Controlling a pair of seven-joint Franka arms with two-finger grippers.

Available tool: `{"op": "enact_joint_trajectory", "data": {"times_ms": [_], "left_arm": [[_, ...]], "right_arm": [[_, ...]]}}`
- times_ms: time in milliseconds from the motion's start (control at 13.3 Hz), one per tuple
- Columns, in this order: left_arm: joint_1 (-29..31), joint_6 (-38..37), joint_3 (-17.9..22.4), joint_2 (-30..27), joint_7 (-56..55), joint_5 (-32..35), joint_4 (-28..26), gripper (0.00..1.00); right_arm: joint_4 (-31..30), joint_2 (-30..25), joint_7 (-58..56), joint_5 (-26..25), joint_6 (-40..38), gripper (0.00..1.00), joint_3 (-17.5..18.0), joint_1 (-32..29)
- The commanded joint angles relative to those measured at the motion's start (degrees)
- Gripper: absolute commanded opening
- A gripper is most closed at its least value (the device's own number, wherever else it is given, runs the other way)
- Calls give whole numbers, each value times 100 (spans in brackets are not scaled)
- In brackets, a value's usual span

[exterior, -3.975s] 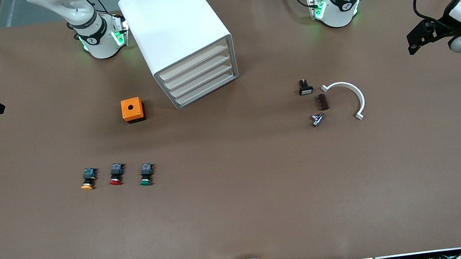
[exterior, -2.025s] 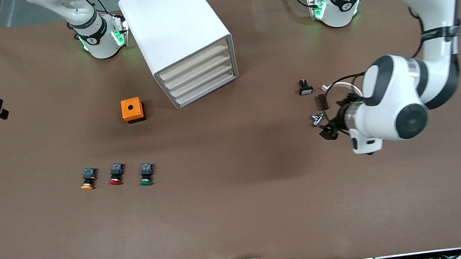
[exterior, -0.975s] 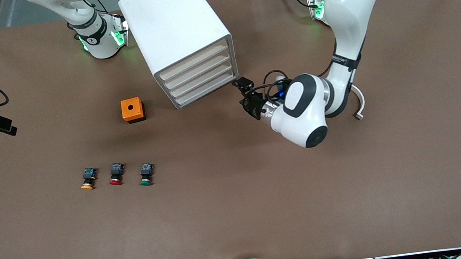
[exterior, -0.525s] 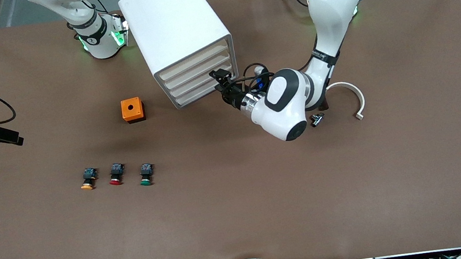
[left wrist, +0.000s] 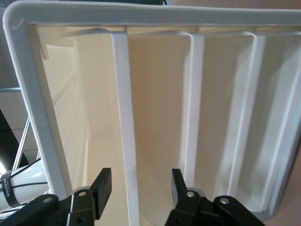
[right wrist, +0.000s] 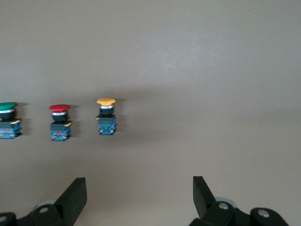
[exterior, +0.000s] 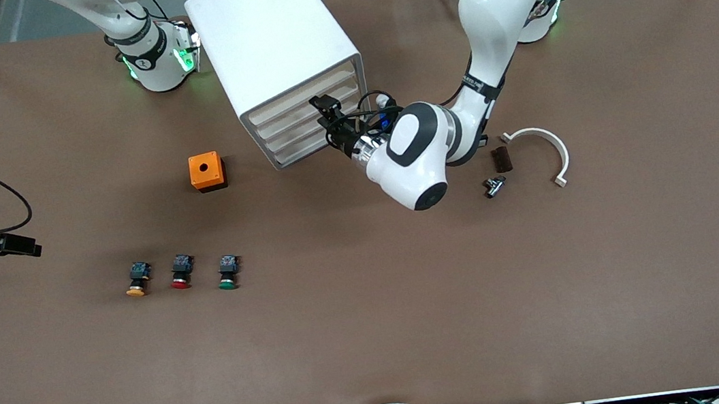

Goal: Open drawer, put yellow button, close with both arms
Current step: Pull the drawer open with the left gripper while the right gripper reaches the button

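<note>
Drawer (exterior: 292, 100) at the top of the cabinet (exterior: 263, 35) sits shut, flush with the three below it. My left pincer (exterior: 324, 107) is at its front, fingers (left wrist: 101, 186) parted, one on each side of the drawer's front lip and not yet pinching it. My right pincer (exterior: 18, 245) hangs spread wide over bare table toward the right arm's end. Yellow button (exterior: 134, 280) lies on the table, first in a row with the red button (exterior: 180, 273) and green button (exterior: 227, 272), nearer the camera than the orange box (exterior: 207, 171).
</note>
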Motion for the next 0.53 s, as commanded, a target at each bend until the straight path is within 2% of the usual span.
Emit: {"op": "enact_joint_trajectory", "data": {"times_ms": [0,225,300,450], "left_arm": [[-88,-111,48,66,-255,-138,116,55],[-246,-111,48,84,-220,-138,116,50],[-264,-111,48,84,-220,-173,116,46],[-325,-102,57,84,-202,-218,116,26]], "right_arm": [[26,309,-165,104,160,100,89,-105],[26,713,-165,473,248,100,97,-27],[18,792,-165,483,387,100,115,43],[0,985,-139,596,573,100,115,105]]}}
